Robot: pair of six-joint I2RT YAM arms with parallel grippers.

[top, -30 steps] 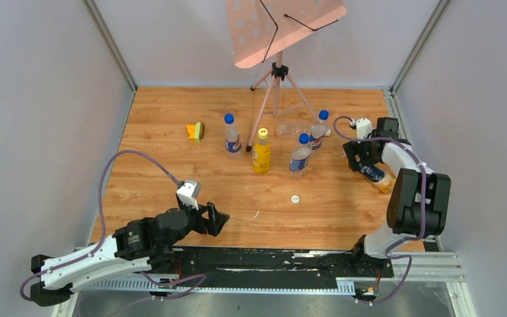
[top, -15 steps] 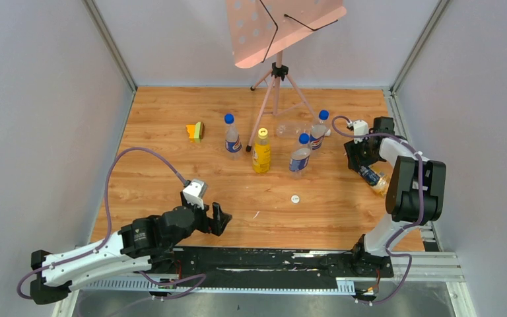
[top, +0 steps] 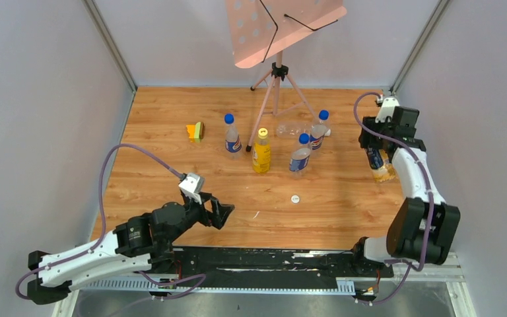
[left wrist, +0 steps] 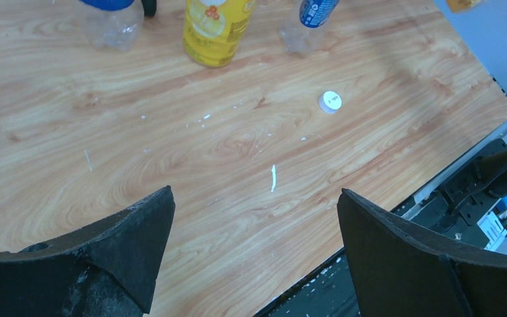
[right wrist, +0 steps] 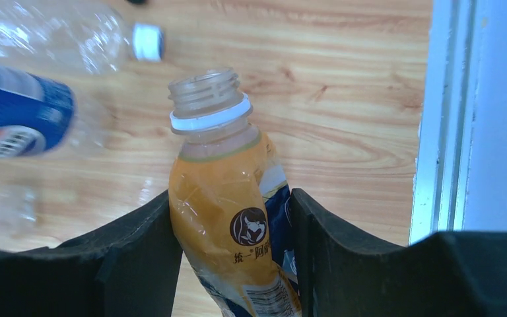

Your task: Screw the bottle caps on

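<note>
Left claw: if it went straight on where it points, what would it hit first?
Probably the bare wooden tabletop, since the left claw tilts down toward it. The white cap lies farther ahead, off to the right, though depth is hard to judge.

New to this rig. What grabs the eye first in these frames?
The right end effector grips an uncapped amber bottle at the far right, its threaded neck bare. A lone white cap lies loose near the centre, ahead of the wide-open left end effector. A pink music stand looms at the back.
</note>
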